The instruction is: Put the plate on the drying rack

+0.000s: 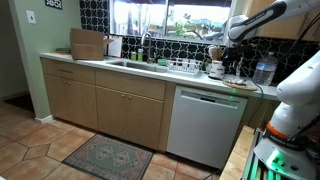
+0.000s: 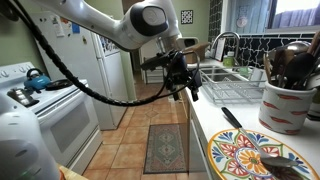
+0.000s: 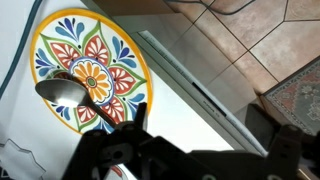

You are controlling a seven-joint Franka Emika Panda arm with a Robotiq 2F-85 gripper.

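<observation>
A colourful flower-patterned plate (image 3: 90,70) lies on the white counter with a metal spoon (image 3: 72,93) resting on it. It also shows at the near counter end in an exterior view (image 2: 250,155). The pale wire drying rack (image 2: 232,92) sits beside the sink, and also shows in an exterior view (image 1: 186,68). My gripper (image 2: 180,82) hangs open and empty in the air beside the counter edge, apart from the plate. In the wrist view its dark fingers (image 3: 200,135) frame bare counter to the right of the plate.
A white utensil crock (image 2: 285,105) full of tools stands between the plate and the rack. The dishwasher (image 1: 205,122) is under the counter. A rug (image 1: 108,155) lies on the tiled floor. A stove (image 2: 45,115) stands opposite.
</observation>
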